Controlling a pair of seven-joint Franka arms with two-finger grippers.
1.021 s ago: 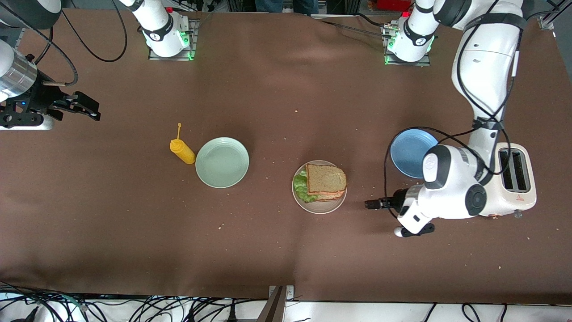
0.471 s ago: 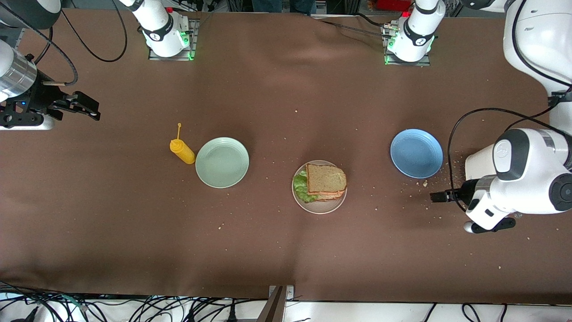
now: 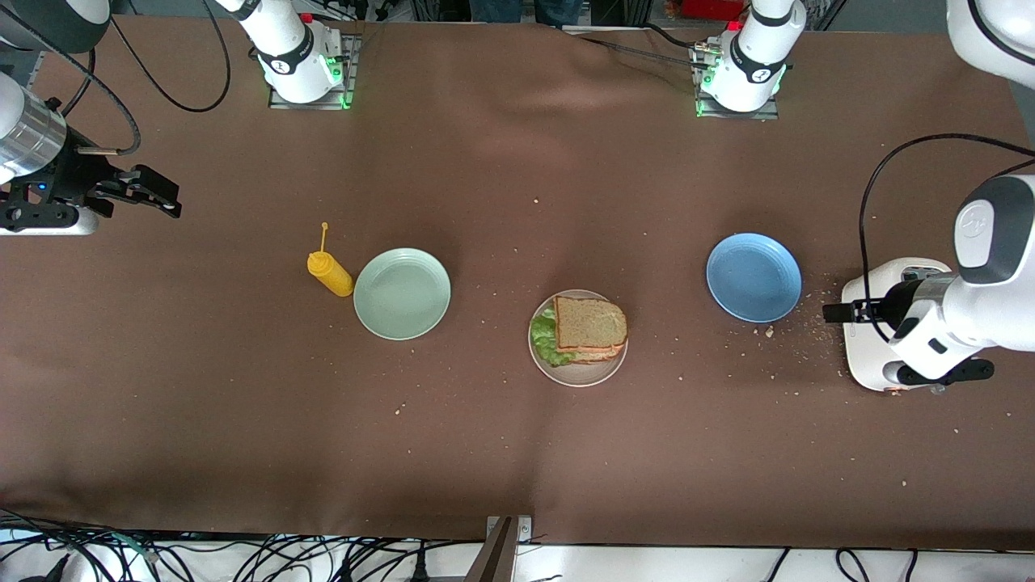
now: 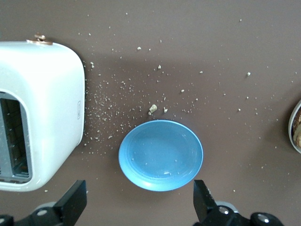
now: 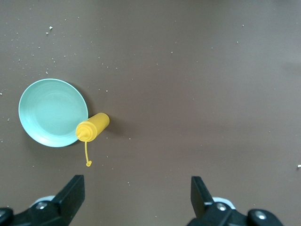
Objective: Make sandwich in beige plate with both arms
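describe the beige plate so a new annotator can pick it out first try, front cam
On the brown table three round plates sit in a loose row between the yellow mustard bottle and the white toaster. The beige plate is the middle one, nearest the front camera. Unlike the bare mint-green plate and blue plate, it carries the sandwich: toasted bread with lettuce sticking out.
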